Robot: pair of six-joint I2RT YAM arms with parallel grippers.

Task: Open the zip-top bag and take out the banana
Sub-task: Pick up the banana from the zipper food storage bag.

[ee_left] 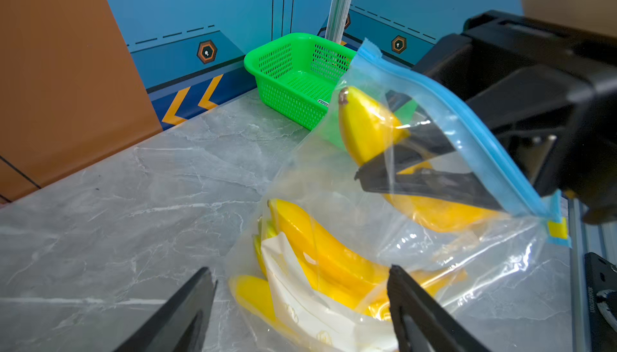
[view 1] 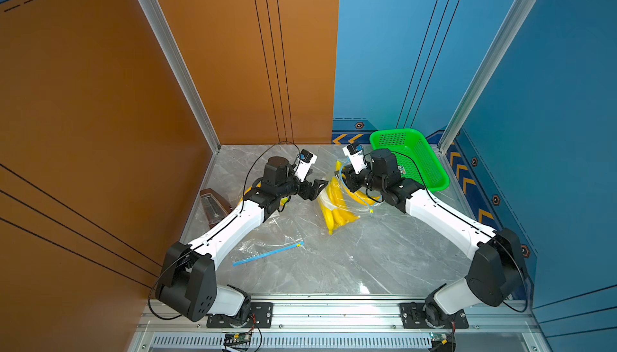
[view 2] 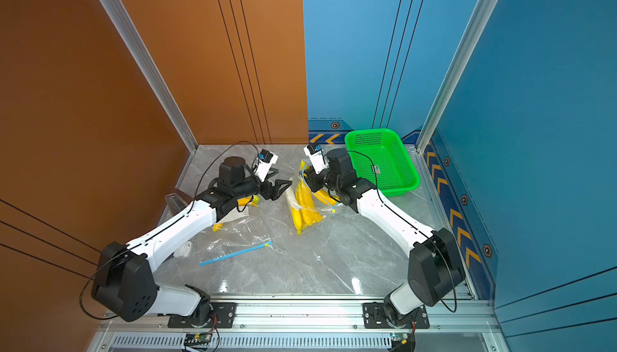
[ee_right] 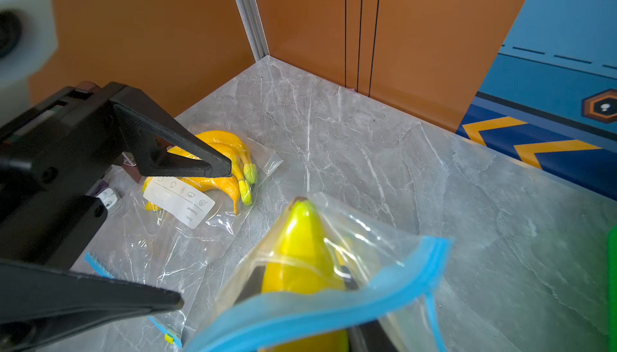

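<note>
Blue-zippered zip-top bag (ee_left: 467, 126) sits over the marble table (ee_left: 133, 216), its banana (ee_left: 364, 123) clamped inside by the right gripper (ee_left: 380, 143). The left gripper (ee_left: 300, 270) gapes wide, empty, near a second banana bag (ee_left: 317, 267). On a third bag (ee_right: 233, 166), the white label (ee_right: 180, 201) reads "Content:" and "Date:"; the green basket (ee_left: 267, 63) has a sticker too small to read

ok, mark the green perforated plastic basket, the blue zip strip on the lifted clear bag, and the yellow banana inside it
green perforated plastic basket (ee_left: 290, 103): left wrist view, front wall.
blue zip strip (ee_right: 317, 303): right wrist view, mid-strip.
yellow banana (ee_left: 364, 123): left wrist view, upper body.
</note>
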